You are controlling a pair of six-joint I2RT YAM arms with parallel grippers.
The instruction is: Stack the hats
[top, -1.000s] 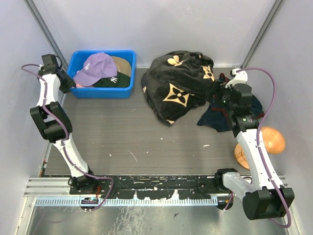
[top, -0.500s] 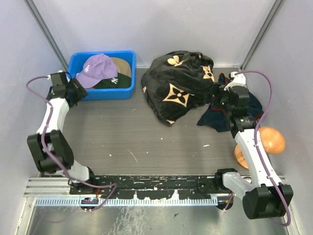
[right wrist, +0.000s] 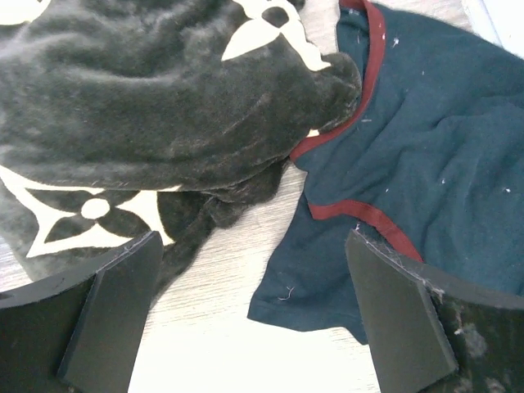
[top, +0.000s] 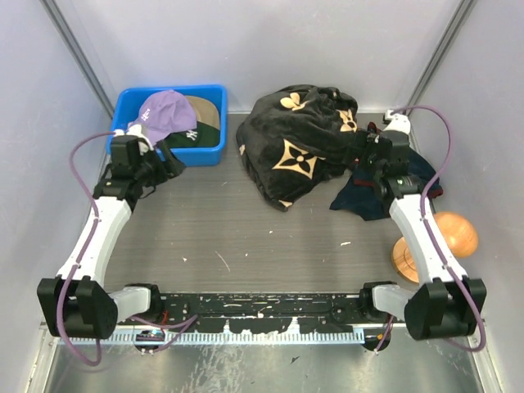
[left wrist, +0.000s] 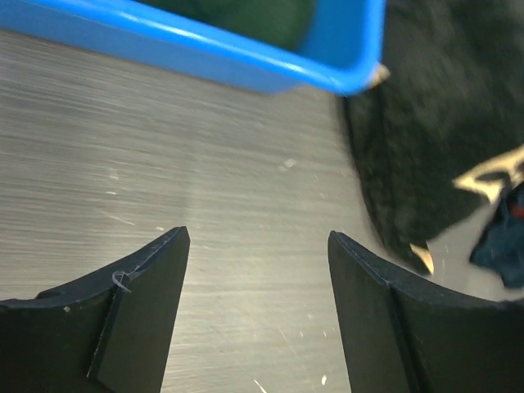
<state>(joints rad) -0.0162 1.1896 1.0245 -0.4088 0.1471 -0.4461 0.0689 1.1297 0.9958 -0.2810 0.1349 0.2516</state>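
Left arm is rising and swinging inward to the right; a second ago it was standing tall beside the blue bin (top: pixel 214 92). Left claw (top: pixel 164 161) is now hanging just off the bin's near-left corner, over bare worktop (top: pixel 246 229). Its jaws are going from narrower to wide and are carrying nothing. Right claw (right wrist: pixel 251 237) is also spreading further, now fully wide and empty. It is sitting at the far right, over the spot where the black cloth (right wrist: pixel 123 106) is overlapping the dark teal garment (right wrist: pixel 434 147). Right arm is barely shifting, just stretching out a little. The hats (top: pixel 182 123) are not moving across the three top views and are all staying in the bin at far left. Lavender cap (top: pixel 164 113) is lying on top, tan cap (top: pixel 206 106) is peeking out on its right, and dark green cap (top: pixel 199 136) is sitting under its near-right side. Pink cap is not showing now, since the left arm is covering that corner of the bin. Wooden stand (top: pixel 450 233) is staying at the near right, untouched. Judging from this, both claws are opening empty and the left one is backing away from an already piled bin, so the stacking is looking done or close to it. Whether the pink one is sitting in the pile is not something these views are settling.
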